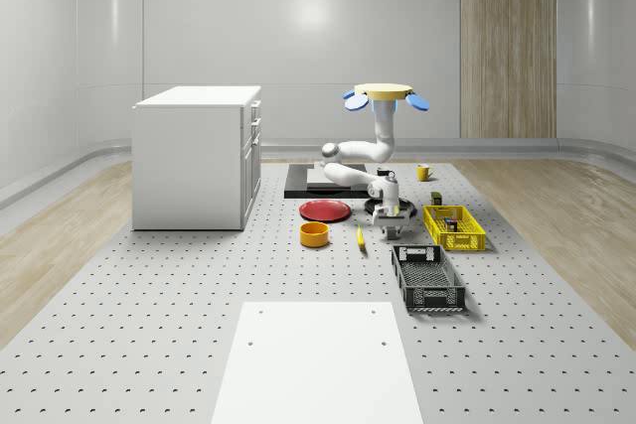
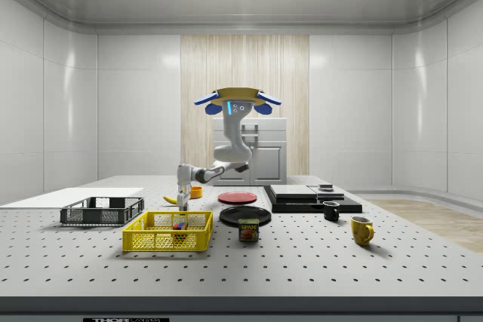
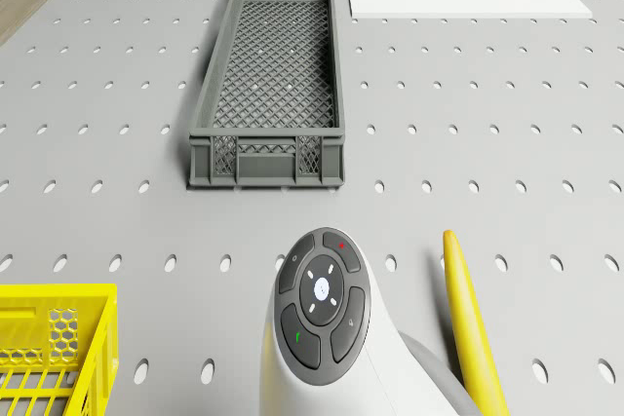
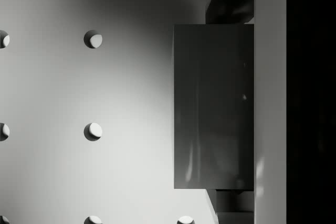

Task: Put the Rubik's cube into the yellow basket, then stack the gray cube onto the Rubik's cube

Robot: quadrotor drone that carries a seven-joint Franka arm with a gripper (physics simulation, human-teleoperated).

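Here, going from the whole-scene view's left, a white cabinet (image 1: 197, 157) stands on the perforated table (image 1: 149, 305), well apart from the rest. Nearer the middle lie a red plate (image 1: 325, 211), an orange bowl (image 1: 314, 234) just in front of it, and a banana (image 1: 361, 238) beside the bowl. The drone (image 1: 386, 95) hovers over the far middle of the table, its arm (image 1: 363, 161) curling down and forward so that the gripper (image 1: 388, 228) hangs low between the banana and the yellow basket (image 1: 454, 227). In the wrist view the gray cube (image 4: 213, 106) sits right against the gripper, with dark pads at two of its opposite faces, so the jaws appear closed on it. The Rubik's cube (image 2: 179, 225) lies inside the yellow basket. Near of the basket, a dark gray crate (image 1: 427, 278) rests on the table.
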